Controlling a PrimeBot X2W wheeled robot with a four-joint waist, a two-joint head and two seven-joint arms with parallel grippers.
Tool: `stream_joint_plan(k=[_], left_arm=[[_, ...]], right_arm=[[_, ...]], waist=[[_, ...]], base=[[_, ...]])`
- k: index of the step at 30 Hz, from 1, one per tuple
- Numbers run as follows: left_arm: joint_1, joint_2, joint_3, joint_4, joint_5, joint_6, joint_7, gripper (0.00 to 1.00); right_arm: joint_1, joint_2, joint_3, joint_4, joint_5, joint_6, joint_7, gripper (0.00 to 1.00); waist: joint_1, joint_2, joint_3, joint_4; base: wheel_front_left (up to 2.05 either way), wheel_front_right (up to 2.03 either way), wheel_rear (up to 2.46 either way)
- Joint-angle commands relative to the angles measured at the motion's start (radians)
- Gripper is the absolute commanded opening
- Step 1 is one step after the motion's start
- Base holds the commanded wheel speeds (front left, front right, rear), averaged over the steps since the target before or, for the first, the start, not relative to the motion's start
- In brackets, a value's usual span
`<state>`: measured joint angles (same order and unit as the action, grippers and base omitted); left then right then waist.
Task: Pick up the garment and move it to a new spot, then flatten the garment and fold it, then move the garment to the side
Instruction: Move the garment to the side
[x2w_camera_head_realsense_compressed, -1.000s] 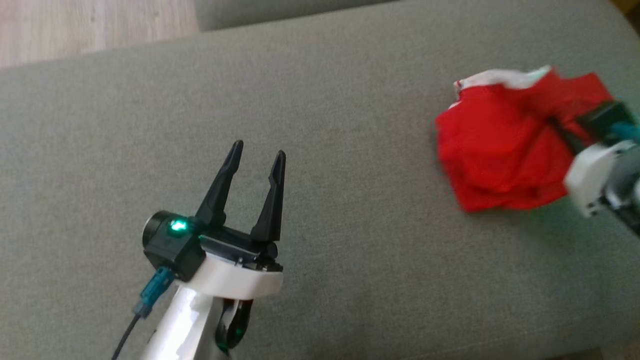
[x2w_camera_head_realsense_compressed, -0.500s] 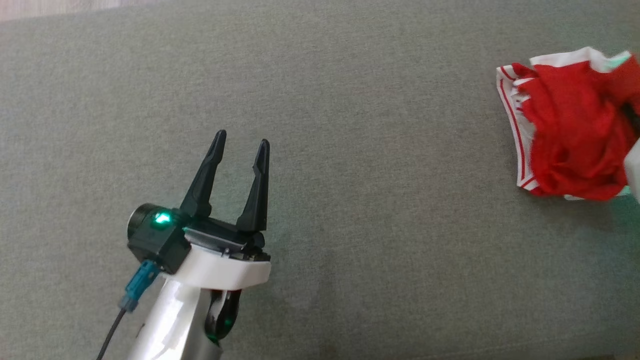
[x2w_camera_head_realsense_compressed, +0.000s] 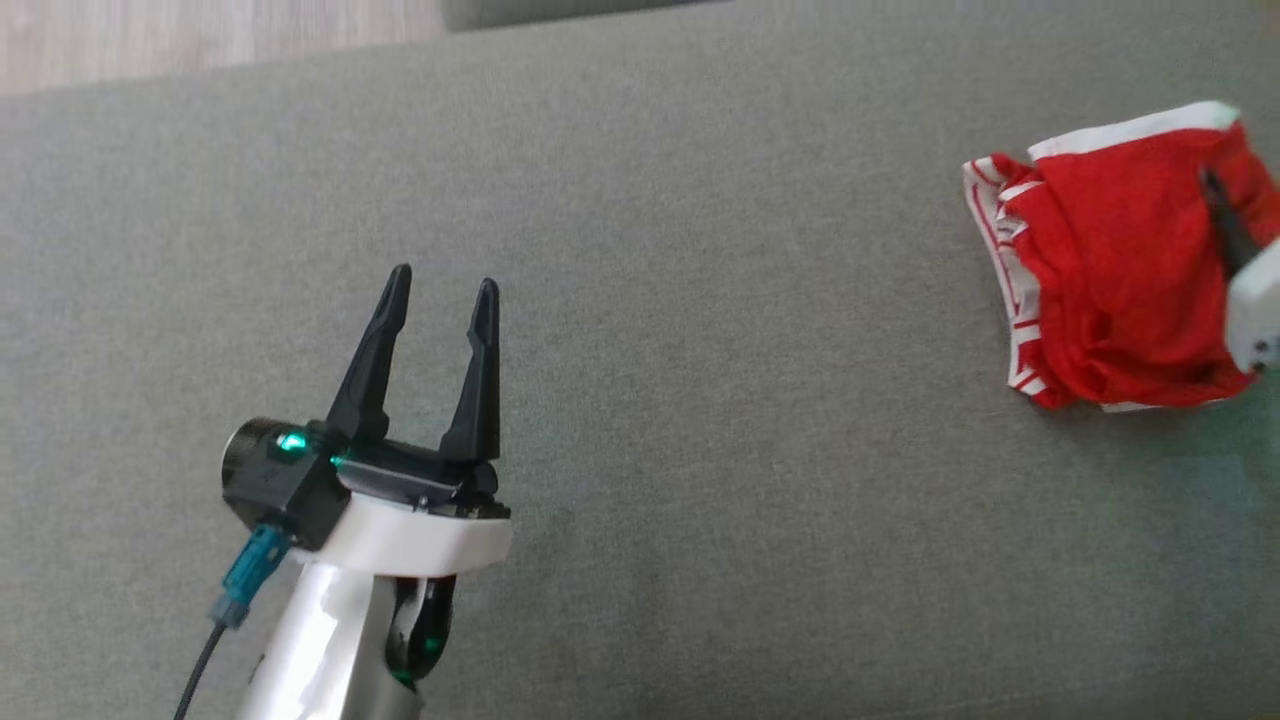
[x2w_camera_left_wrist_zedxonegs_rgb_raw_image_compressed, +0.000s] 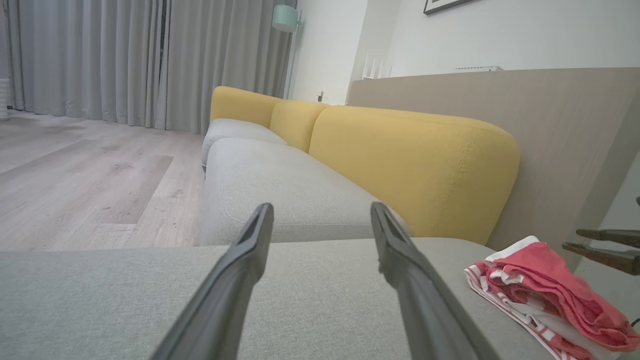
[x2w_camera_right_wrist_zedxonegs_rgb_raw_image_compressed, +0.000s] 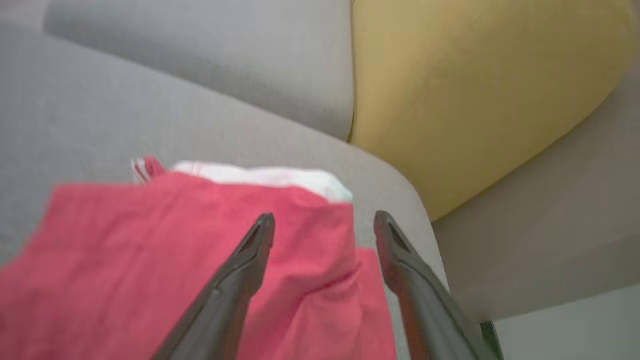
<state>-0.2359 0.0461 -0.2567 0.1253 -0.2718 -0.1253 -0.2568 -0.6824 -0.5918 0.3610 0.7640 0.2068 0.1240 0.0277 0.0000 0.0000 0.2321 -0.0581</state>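
The garment (x2w_camera_head_realsense_compressed: 1110, 270) lies folded on the grey sofa seat (x2w_camera_head_realsense_compressed: 700, 300), a red packet with a white band along its far edge and red-and-white striped trim down the side that faces my left arm. My right jaws stand released right over it, spread wide; in my right wrist view both fingers (x2w_camera_right_wrist_zedxonegs_rgb_raw_image_compressed: 240, 280) point across the red cloth with a broad gap between them and no fold pinched there; from my head, one dark fingertip (x2w_camera_head_realsense_compressed: 1228, 225) shows against the garment's right part, with my pale wrist housing (x2w_camera_head_realsense_compressed: 1255, 320) just beside the cloth's right edge; whether that tip touches the fabric I cannot tell. My left jaws are released too and empty; they sit well apart from the garment on its left, above the grey cushion, pointing away from me. Beyond the garment rises the yellow backrest (x2w_camera_left_wrist_zedxonegs_rgb_raw_image_compressed: 415, 165); the garment sits near the seat's rounded corner below it; a beige panel (x2w_camera_left_wrist_zedxonegs_rgb_raw_image_compressed: 550, 125) stands behind that backrest. Past the seat, on the garment's left, a wooden floor (x2w_camera_left_wrist_zedxonegs_rgb_raw_image_compressed: 90, 180) runs to grey curtains (x2w_camera_left_wrist_zedxonegs_rgb_raw_image_compressed: 125, 60).
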Motion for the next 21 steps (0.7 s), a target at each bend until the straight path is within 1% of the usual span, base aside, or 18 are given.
stream_joint_plan(k=[1,4,5,6,7,9,14,16,17,19,21], left_arm=[[-0.002,0.004,0.038,-0.030,0.003,-0.005,-0.005,1.00],[0.014,0.004,0.047,-0.028,-0.001,-0.005,-0.005,1.00],[0.014,0.004,0.047,-0.028,-0.001,-0.005,-0.005,1.00],[0.021,0.004,0.053,-0.027,-0.003,-0.005,-0.005,1.00],[0.034,0.004,0.062,-0.025,-0.008,-0.005,-0.005,1.00],[0.047,0.004,0.070,-0.023,-0.010,-0.003,-0.005,1.00],[0.084,0.004,0.103,-0.016,-0.022,0.023,-0.005,1.00],[0.102,0.004,0.106,-0.015,-0.046,0.021,-0.005,1.00],[0.109,0.007,0.106,-0.014,-0.021,0.020,-0.005,1.00],[0.126,0.007,0.121,-0.004,-0.009,0.021,-0.005,1.00],[0.140,0.006,0.136,-0.001,-0.006,0.021,-0.005,1.00]], right_arm=[[-0.018,0.007,-0.024,-0.053,-0.007,0.007,-0.025,1.00],[-0.017,0.071,-0.070,-0.121,0.001,0.007,-0.049,1.00],[-0.017,0.071,-0.070,-0.121,0.001,0.007,-0.049,1.00],[-0.011,0.093,-0.082,-0.145,0.008,0.007,-0.053,1.00],[0.006,0.129,-0.095,-0.198,0.008,0.007,-0.060,1.00],[0.028,0.171,-0.115,-0.254,0.015,0.007,-0.069,1.00],[0.111,0.306,-0.187,-0.395,0.011,0.007,-0.094,1.00],[0.162,0.371,-0.224,-0.440,-0.001,0.007,-0.104,1.00],[0.190,0.403,-0.240,-0.461,-0.012,0.007,-0.111,1.00],[0.252,0.472,-0.272,-0.492,-0.026,0.007,-0.130,1.00],[0.317,0.512,-0.284,-0.509,-0.037,0.007,-0.153,1.00]], waist=[[0.0000,0.0000,-0.030,-0.003],[0.0000,0.0000,-0.071,0.002],[0.0000,0.0000,-0.071,0.002],[0.0000,0.0000,-0.084,0.004],[0.0000,0.0000,-0.109,0.011],[0.0000,0.0000,-0.132,0.020],[0.0000,0.0000,-0.174,0.036],[0.0000,0.0000,-0.185,0.041],[0.0000,0.0000,-0.189,0.045],[0.0000,0.0000,-0.199,0.049],[0.0000,0.0000,-0.203,0.052]], base=[[0.00,0.00,0.00],[0.00,0.00,0.00],[0.00,0.00,0.00],[0.00,0.00,0.00],[0.00,0.00,0.00],[0.00,0.00,0.00],[0.00,0.00,0.00],[0.00,0.00,0.00],[0.00,0.00,0.00],[0.00,0.00,0.00],[0.00,0.00,0.00]])
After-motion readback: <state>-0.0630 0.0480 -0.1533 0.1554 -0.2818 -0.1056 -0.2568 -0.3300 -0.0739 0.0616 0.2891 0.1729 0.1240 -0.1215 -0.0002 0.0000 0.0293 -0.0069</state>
